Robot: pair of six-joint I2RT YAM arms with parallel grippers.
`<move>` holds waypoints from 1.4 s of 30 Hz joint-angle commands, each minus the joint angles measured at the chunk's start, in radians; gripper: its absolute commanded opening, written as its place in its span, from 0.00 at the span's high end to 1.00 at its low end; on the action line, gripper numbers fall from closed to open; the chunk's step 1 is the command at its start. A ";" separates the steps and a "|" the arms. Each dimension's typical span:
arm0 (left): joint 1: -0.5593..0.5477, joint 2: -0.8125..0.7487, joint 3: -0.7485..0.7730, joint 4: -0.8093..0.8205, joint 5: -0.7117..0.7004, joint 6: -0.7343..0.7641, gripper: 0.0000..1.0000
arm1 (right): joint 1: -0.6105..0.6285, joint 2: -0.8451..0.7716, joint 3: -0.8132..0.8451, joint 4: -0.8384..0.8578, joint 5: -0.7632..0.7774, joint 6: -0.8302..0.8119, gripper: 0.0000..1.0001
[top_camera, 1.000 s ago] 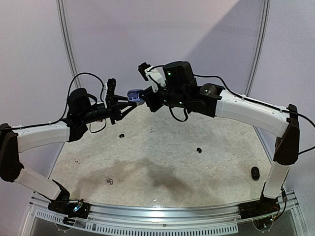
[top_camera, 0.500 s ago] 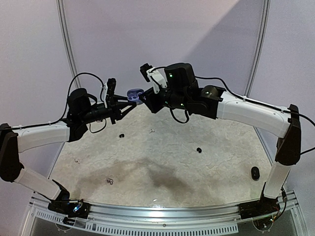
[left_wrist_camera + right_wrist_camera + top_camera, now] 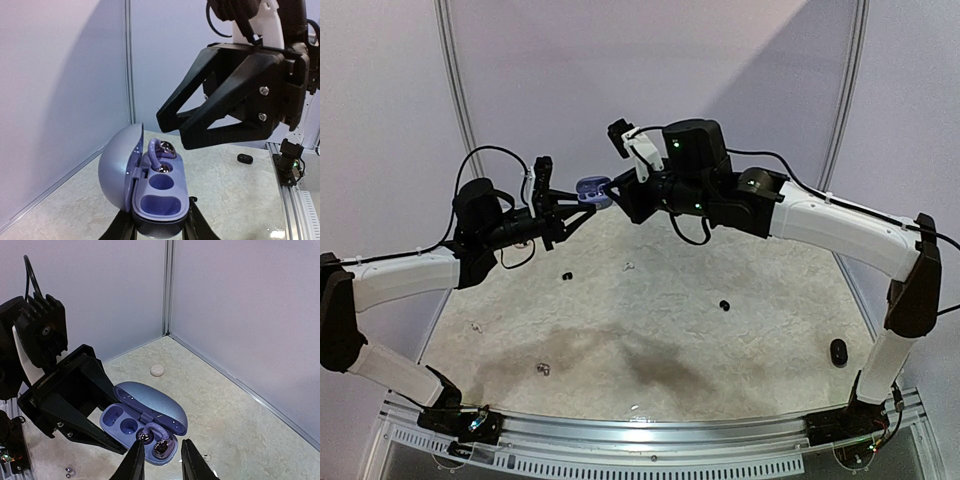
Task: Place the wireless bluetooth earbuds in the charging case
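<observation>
left wrist view is showing the charging case (image 3: pixel 156 197) standing open, its lid tipped back to the left. the left fingers (image 3: pixel 121 226) are clenching its lower end from both sides, well above the bench (image 3: pixel 235 185). one earbud (image 3: pixel 162 156) with a purple hook is lying in the far pocket, and the nearer hollows are looking empty. the right fingers (image 3: pixel 132 460) are released. in the right wrist view they are hanging apart just over the case, one on each side of the earbud, and nothing is gripped between them, as far as can be seen.

the hook is rising above the rim of the pocket, so the earbud is probably not sitting fully down. if the right fingers are pulling away sideways and not straight up, a tip could be catching the hook and lifting the earbud out. from this height it would be falling to the bench. if they are pushing down to seat it, the case, being held only at one end, could be tilting or slipping in the grip. closing the lid on a raised hook could be jamming it. other earbuds, such as a black one (image 3: pixel 724 305), are lying loose on the bench.
</observation>
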 commanded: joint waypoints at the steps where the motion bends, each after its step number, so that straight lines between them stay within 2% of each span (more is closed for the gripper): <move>1: -0.018 -0.015 -0.005 0.014 0.008 0.005 1.00 | -0.004 -0.019 0.033 0.022 -0.016 -0.002 0.76; 6: -0.017 -0.015 -0.003 0.014 0.009 0.003 1.00 | -0.013 0.005 0.040 0.023 -0.008 0.010 0.81; 15: -0.017 -0.013 0.000 0.016 0.010 0.005 1.00 | -0.017 0.044 0.055 0.004 -0.023 0.013 0.83; 29: -0.017 -0.015 -0.009 0.041 -0.012 -0.007 1.00 | -0.022 0.032 -0.057 -0.004 -0.028 0.072 0.93; 36: -0.017 -0.017 -0.012 0.042 -0.012 -0.010 1.00 | -0.021 0.030 -0.058 -0.017 -0.026 0.075 0.91; 42: -0.017 -0.019 -0.013 0.025 -0.037 -0.039 1.00 | -0.028 -0.009 -0.059 -0.009 -0.017 0.068 0.79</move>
